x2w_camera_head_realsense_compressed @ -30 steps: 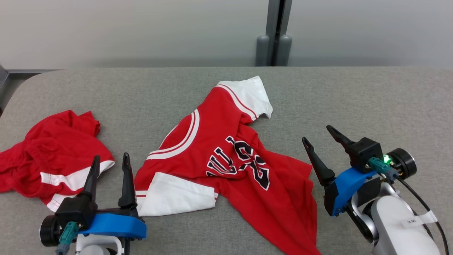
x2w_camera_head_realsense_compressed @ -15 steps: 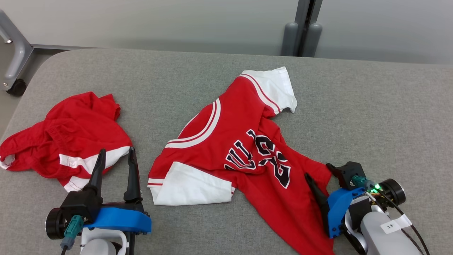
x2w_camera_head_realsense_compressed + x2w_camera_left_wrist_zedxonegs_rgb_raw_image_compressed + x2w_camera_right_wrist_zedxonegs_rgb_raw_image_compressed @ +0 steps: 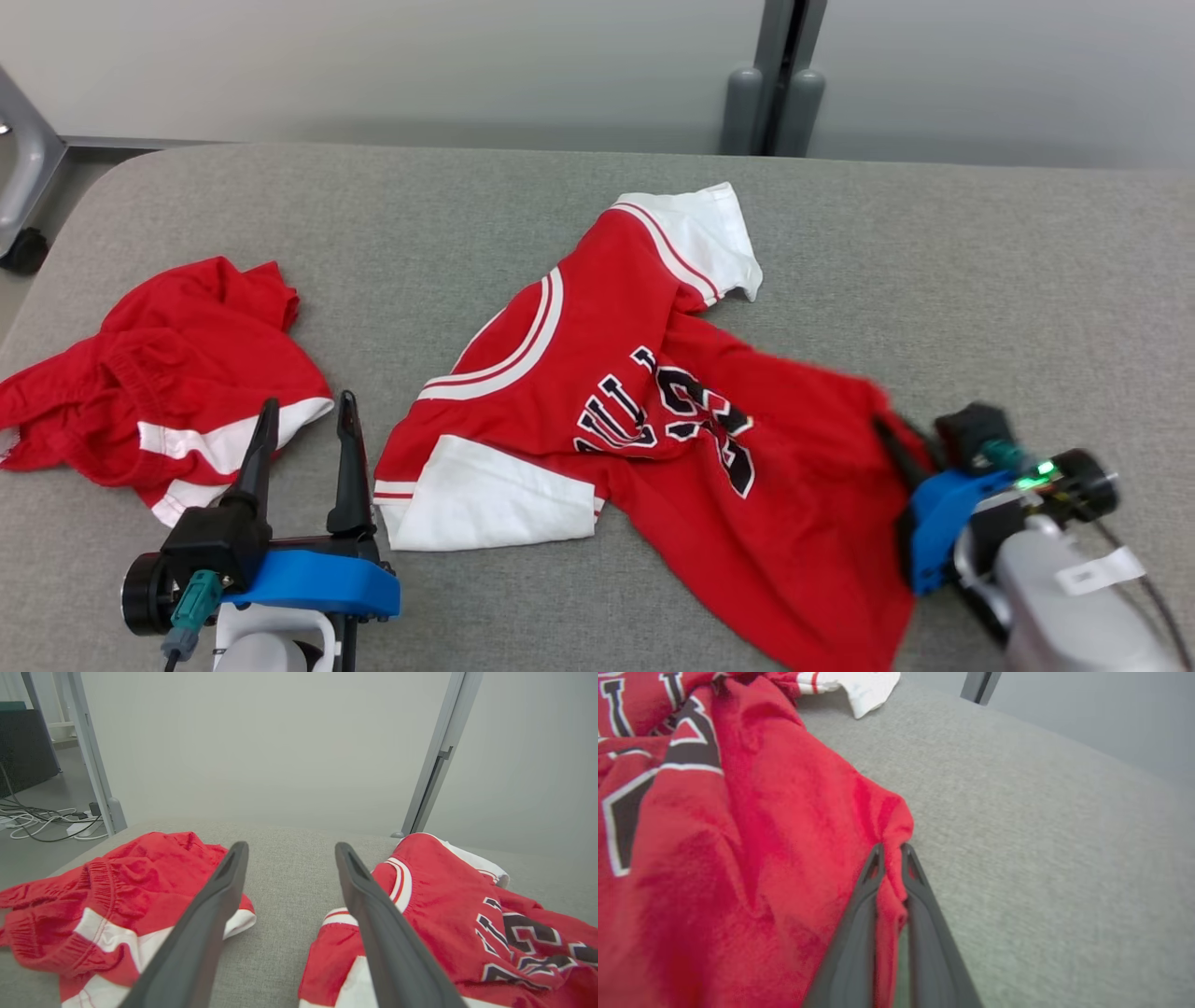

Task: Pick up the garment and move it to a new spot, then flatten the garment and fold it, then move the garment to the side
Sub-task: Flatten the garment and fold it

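The garment (image 3: 644, 411) is a red jersey with white sleeves and dark lettering, lying crumpled across the middle of the grey table (image 3: 934, 280). My right gripper (image 3: 901, 434) is at its right hem, shut on a pinch of the red cloth; in the right wrist view the garment's edge (image 3: 887, 826) bunches between the two fingers of that gripper (image 3: 891, 856). My left gripper (image 3: 303, 415) stands open at the lower left, between the garment and the red shorts, touching neither. The left wrist view shows the open left gripper (image 3: 288, 851) with bare table between its fingers and the garment (image 3: 448, 905) to the right.
Red shorts with white stripes (image 3: 159, 392) lie crumpled at the table's left end, also seen as shorts (image 3: 112, 891) in the left wrist view. A grey post (image 3: 770, 84) stands behind the table. Bare table stretches to the right of the garment.
My right gripper came down onto the garment's right hem and closed on it, pulling the cloth a little to the right. The head camera shifted. The left gripper stayed open.
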